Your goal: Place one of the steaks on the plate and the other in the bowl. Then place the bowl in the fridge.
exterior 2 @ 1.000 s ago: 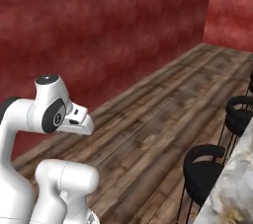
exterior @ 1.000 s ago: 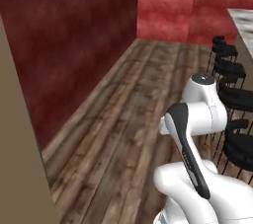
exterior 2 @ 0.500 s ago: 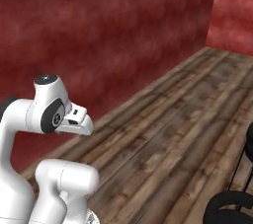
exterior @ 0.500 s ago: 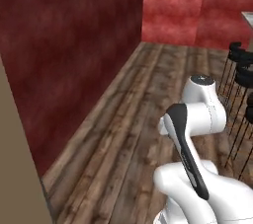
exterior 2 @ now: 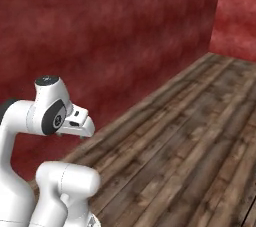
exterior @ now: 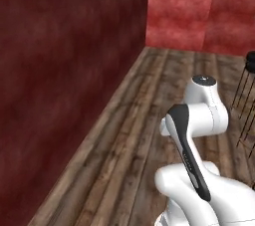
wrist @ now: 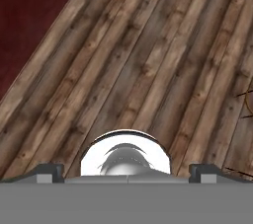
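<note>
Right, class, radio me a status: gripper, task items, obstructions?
Gripper open, empty, aimed at wooden floor. No steaks, plate, bowl or fridge in sight. Red wall ahead, black stool to the right.

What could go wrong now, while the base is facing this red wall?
The black stool stands near the arm's right side; turning the base could knock its thin legs. The red wall on the left is close, so veering left may hit it. The gripper is open and empty over the wooden floor, no task item nearby.

The arm [exterior: 199,120] is folded upright, fingers [wrist: 49,171] spread wide, holding nothing.
</note>
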